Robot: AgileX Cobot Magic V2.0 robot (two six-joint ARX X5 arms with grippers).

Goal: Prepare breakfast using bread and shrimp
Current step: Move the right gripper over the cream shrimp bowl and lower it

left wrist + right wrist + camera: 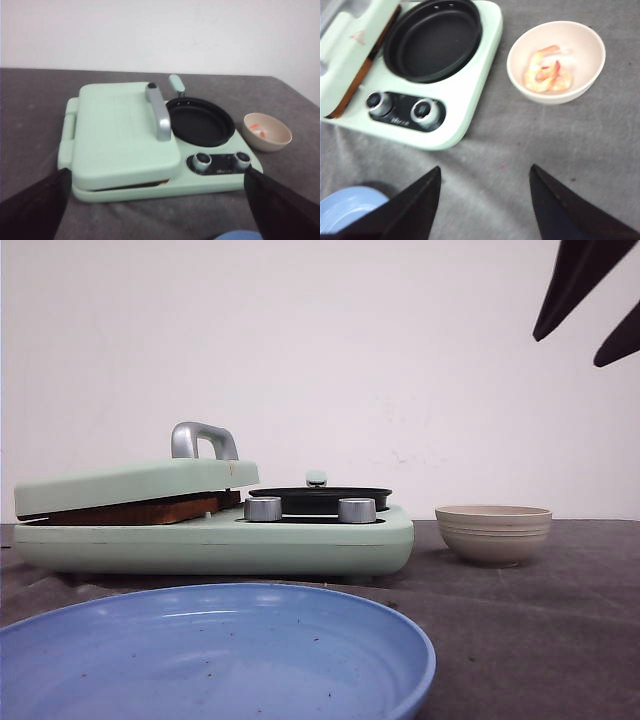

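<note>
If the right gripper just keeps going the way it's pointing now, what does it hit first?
Probably the bare grey tablecloth. The right gripper is open and aimed at the cloth between the green breakfast maker and the bowl holding the shrimp. Depth is unclear, so the bowl can't be ruled out.

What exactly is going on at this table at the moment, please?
Nothing is being held: both grippers, left and right, hover open above the table. The mint breakfast maker has its press lid down on a brown-edged slice, apparently the bread. Its black pan is empty; the shrimp sit in the beige bowl.
</note>
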